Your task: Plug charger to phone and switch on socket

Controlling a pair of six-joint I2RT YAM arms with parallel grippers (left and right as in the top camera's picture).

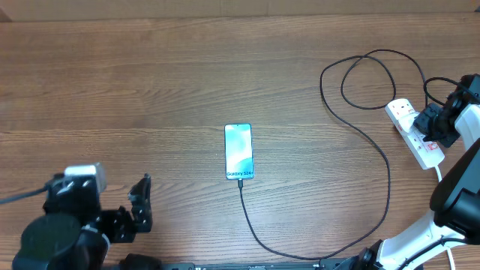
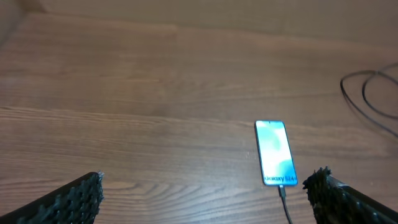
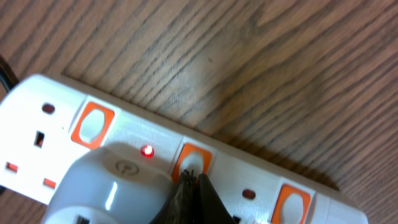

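Brown wood-grain table (image 1: 150, 75) fills the overhead frame, with only a thin paler strip along the top edge, too narrow to identify. At lower left sits my left gripper (image 1: 141, 202), jaws spread wide with nothing between them; the arm behind it is cut off by the frame's corner. In the centre the phone (image 1: 238, 151) lies flat, screen up and lit light blue, its long side running top to bottom. The charger (image 1: 389, 180), a thin black cable, meets the phone's lower edge with its plug tip (image 1: 240, 182), dips towards the bottom edge, climbs right of centre and loops at upper right. At far right the white socket (image 1: 415, 131) lies slanted, partly covered by my right gripper (image 3: 193, 180). Its jaws are clenched together, tips touching an orange switch (image 3: 191, 163). A red light (image 3: 147, 150) glows beside a white adapter (image 3: 106, 186), cut off below. I cannot see where the cable's far end goes.
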